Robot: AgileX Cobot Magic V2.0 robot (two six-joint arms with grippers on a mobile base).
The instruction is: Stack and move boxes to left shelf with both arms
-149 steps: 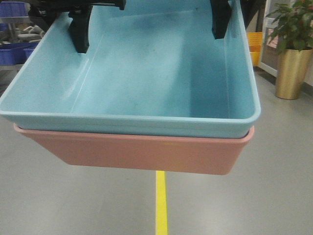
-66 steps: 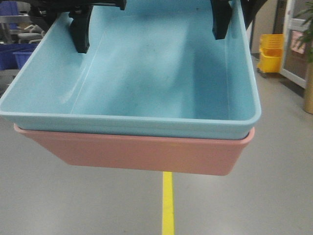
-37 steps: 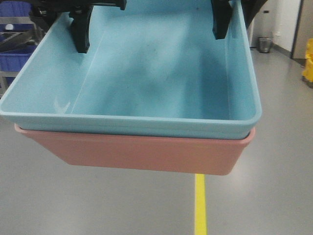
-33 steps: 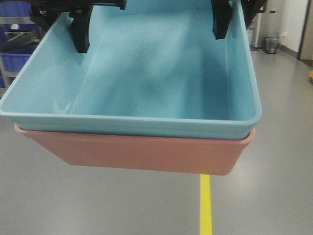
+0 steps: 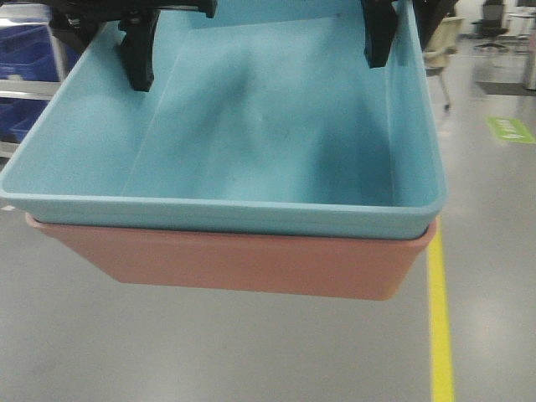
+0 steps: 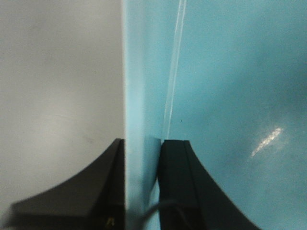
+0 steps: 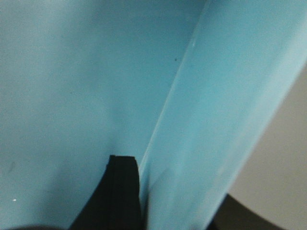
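Observation:
The light blue bin [image 5: 268, 126] sits nested inside the salmon pink bin [image 5: 251, 264], and the stack hangs in the air above the grey floor. My left gripper [image 5: 138, 50] is shut on the blue bin's left wall, with one jaw inside and one outside in the left wrist view [image 6: 143, 143]. My right gripper [image 5: 378, 38] is shut on the right wall, as the right wrist view [image 7: 180, 187] shows. A steel rack with dark blue bins [image 5: 25, 50] stands at the far left; I make out no rollers.
A yellow floor line [image 5: 440, 318] runs along the right under the stack's corner. A green floor marking [image 5: 509, 128] and a chair [image 5: 440, 42] lie at the back right. Grey floor [image 5: 209, 352] lies below.
The surroundings have slid to the right: the yellow line moved from centre to the right, the plant and yellow bucket left the view. The stacked bins stay fixed in both grippers.

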